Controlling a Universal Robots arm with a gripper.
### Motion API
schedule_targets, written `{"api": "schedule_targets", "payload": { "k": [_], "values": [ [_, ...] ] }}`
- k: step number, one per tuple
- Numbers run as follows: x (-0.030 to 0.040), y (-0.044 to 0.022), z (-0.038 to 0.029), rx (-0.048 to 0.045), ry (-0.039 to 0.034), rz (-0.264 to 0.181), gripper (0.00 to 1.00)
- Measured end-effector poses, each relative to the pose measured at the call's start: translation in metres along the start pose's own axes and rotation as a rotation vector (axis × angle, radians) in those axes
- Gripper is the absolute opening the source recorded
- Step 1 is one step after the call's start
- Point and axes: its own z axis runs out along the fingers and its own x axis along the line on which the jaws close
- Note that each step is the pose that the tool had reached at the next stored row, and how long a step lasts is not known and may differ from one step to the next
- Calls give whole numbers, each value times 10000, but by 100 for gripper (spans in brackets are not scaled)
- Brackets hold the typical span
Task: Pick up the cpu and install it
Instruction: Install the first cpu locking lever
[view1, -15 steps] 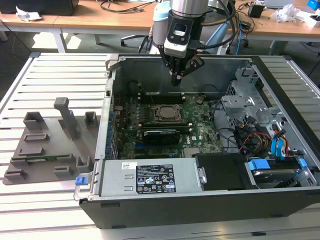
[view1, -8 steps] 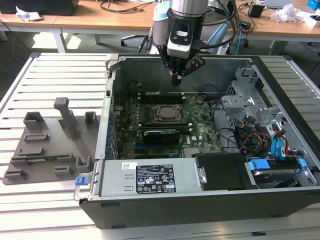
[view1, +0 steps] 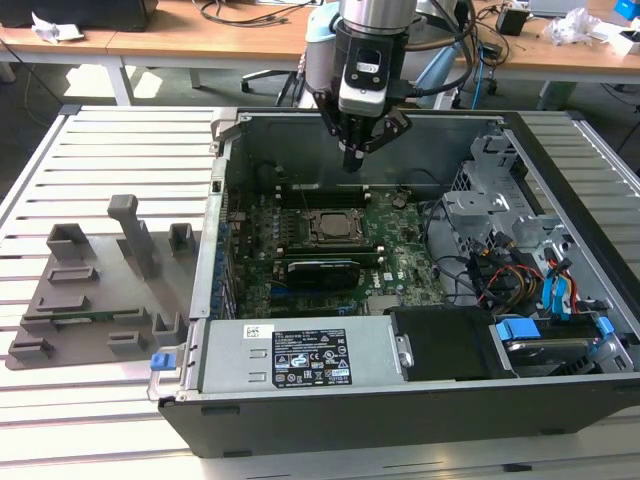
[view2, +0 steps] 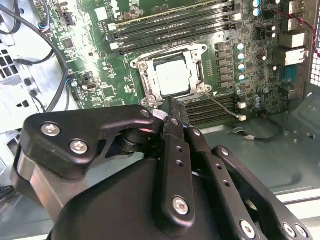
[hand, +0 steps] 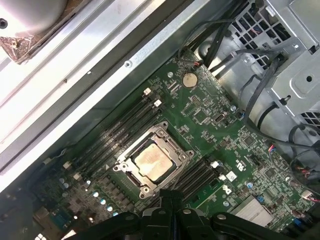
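Where a slatted metal worktop (view1: 100, 150) carries an open computer case (view1: 400, 420) lying on its side, a robot arm hangs over the exposed inside. To the exterior view's left of the case sits a grey moulded holder (view1: 90, 290) with upright posts. A green circuit board (view1: 390, 250) covers the case floor. The gripper (view1: 355, 160) hovers above the board near the case's far wall, its jaws drawn narrow, tips together, with nothing visibly held. Below it, apart from the tips, a silvery metal socket frame (view2: 145, 67) surrounds the cpu (view2: 172, 80), which lies flat inside it, silvery top up.

Judged risk: a chip sitting slightly askew could bend the socket contacts if pressed. A low sideways move could also knock the tips against the frame or the memory slots beside it.
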Motion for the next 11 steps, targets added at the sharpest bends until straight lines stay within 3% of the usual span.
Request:
{"api": "schedule_targets", "payload": {
  "k": [11],
  "values": [
    [0,0,0,-19,-42,-683,11]
  ]
}}
